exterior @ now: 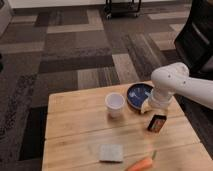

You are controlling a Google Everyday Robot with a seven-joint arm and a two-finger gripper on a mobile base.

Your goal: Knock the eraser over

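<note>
The eraser (157, 123), a small black block with a tan-orange face, stands slightly tilted on the wooden table (75, 130), right of centre. My gripper (149, 107) hangs from the white arm (170, 80) that reaches in from the right. It sits well above and behind the eraser, at the near rim of the blue bowl (137, 94). The gripper's tip is in plain view.
A white cup (115, 104) stands left of the bowl. A pale grey square pad (111, 152) and an orange carrot-like stick (140, 164) lie near the front edge. A black chair (197, 35) stands behind the table at the right, on carpet.
</note>
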